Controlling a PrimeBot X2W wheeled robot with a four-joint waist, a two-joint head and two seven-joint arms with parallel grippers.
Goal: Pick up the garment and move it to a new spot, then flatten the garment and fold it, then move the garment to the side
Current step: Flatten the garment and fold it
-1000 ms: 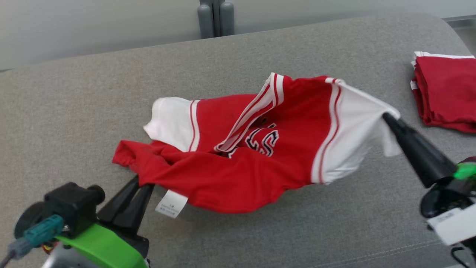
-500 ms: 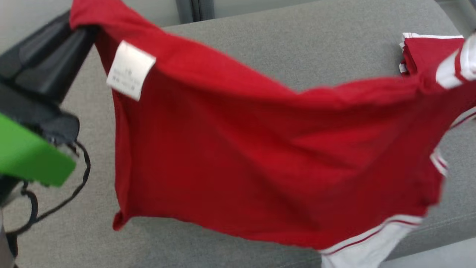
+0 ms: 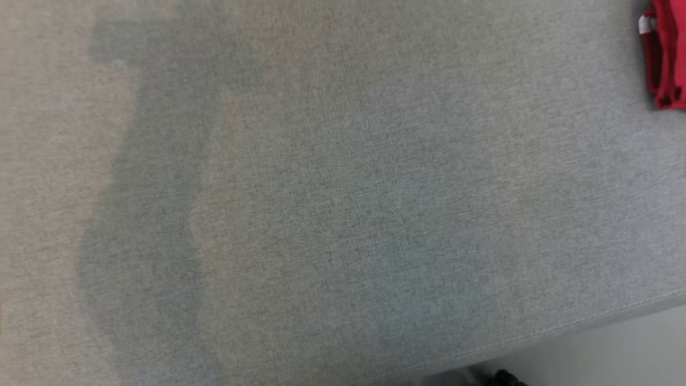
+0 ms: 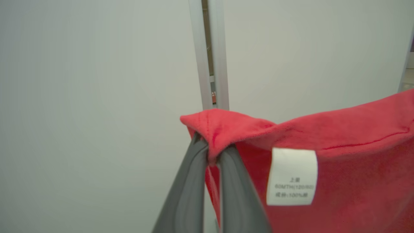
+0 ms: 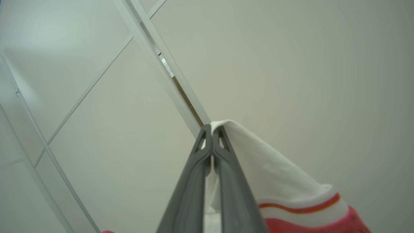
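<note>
Red garment (image 4: 349, 139) hangs in air, held up by both claws, pale wall (image 4: 81, 97) behind. Left claw (image 4: 212, 150) clamped tight on red corner, white care label (image 4: 292, 176) just beside. Right claw (image 5: 212, 129) pinched closed on white sleeve edge (image 5: 268, 168). Head view: grey fabric worktop (image 3: 343, 187), folded red pile (image 3: 667, 59) at its far right edge.

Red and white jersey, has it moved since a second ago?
Yes, the jersey rose off the grey fabric cushion beside the folded red pile.
</note>
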